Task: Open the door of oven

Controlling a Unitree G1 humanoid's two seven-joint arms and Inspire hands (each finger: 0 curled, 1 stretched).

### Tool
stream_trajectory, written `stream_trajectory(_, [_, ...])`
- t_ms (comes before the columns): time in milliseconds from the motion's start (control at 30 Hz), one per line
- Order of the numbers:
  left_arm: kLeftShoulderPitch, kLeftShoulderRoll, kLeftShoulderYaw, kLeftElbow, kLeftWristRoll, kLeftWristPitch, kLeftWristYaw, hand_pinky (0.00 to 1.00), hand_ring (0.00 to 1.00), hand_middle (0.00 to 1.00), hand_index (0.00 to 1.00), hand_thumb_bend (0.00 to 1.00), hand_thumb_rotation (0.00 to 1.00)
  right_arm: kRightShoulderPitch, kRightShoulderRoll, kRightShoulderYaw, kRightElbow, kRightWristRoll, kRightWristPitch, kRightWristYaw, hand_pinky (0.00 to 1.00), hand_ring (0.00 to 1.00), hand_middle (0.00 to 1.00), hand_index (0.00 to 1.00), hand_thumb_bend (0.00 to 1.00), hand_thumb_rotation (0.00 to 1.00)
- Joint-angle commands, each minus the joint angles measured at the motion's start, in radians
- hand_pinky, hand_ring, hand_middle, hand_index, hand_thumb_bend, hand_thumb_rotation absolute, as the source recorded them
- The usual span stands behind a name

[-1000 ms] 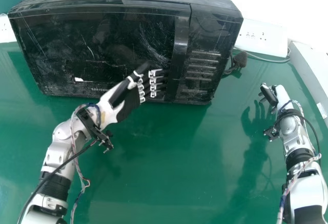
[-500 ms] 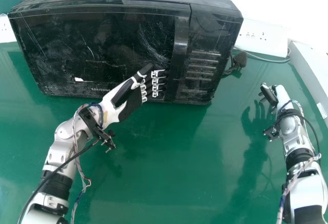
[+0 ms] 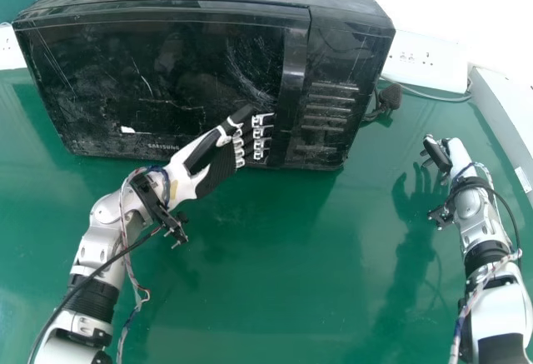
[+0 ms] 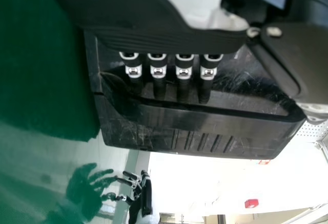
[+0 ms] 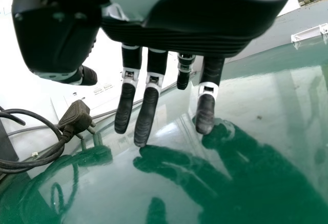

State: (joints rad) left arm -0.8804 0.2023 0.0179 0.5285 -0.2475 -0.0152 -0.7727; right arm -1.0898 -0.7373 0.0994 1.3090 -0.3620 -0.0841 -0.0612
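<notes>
The black oven (image 3: pixel 166 72) stands at the back of the green table, its door closed, with an upright handle (image 3: pixel 291 72) right of the door's glass. My left hand (image 3: pixel 221 160) is at the door's lower right, fingers straight and their tips close to the handle's left side. In the left wrist view the left hand (image 4: pixel 159 34) has its fingertips by the recess along the handle (image 4: pixel 205 119); whether they touch is unclear. My right hand (image 3: pixel 445 156) hovers over the table at the right, fingers relaxed; the right wrist view shows this hand (image 5: pixel 195 19) above the glossy surface.
A black plug with its cable (image 3: pixel 387 97) lies just right of the oven. Behind it is a white socket panel (image 3: pixel 429 60), and a pale ledge (image 3: pixel 508 122) borders the table (image 3: pixel 275 281) on the right.
My left hand has shifted slightly to the right along the door, its fingertips now closer to the handle. The right hand and the oven have stayed still.
</notes>
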Motion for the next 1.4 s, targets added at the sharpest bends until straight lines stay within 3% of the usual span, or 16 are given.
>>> stream_trajectory(0, [0.002, -0.009, -0.007, -0.004, -0.010, 0.005, -0.019, 0.67, 0.89, 0.99, 1.00, 1.00, 0.90, 0.040, 0.043, 0.008, 0.027, -0.001, 0.016, 0.046, 0.42, 0.46, 0.55, 0.49, 0.51, 0.15])
stream_trajectory(367, [0.005, 0.004, -0.010, -0.030, -0.028, 0.023, -0.085, 0.58, 0.80, 0.95, 1.00, 1.00, 0.91, 0.038, 0.042, 0.014, 0.028, -0.007, 0.023, 0.048, 0.45, 0.49, 0.57, 0.49, 0.51, 0.15])
stream_trajectory(800, [0.015, 0.027, -0.017, -0.077, -0.047, 0.042, -0.186, 0.52, 0.76, 0.93, 0.99, 1.00, 0.95, 0.037, 0.043, 0.012, 0.027, -0.004, 0.022, 0.045, 0.44, 0.48, 0.56, 0.49, 0.51, 0.15])
stream_trajectory(1200, [0.034, 0.051, -0.015, -0.135, -0.061, 0.088, -0.214, 0.51, 0.74, 0.88, 0.89, 1.00, 0.93, 0.036, 0.042, 0.018, 0.026, -0.009, 0.024, 0.046, 0.44, 0.48, 0.56, 0.49, 0.51, 0.15])
stream_trajectory(1367, [0.031, 0.068, -0.017, -0.135, -0.082, 0.113, -0.270, 0.54, 0.75, 0.85, 0.84, 1.00, 0.94, 0.036, 0.042, 0.017, 0.026, -0.007, 0.025, 0.045, 0.45, 0.48, 0.56, 0.49, 0.51, 0.15])
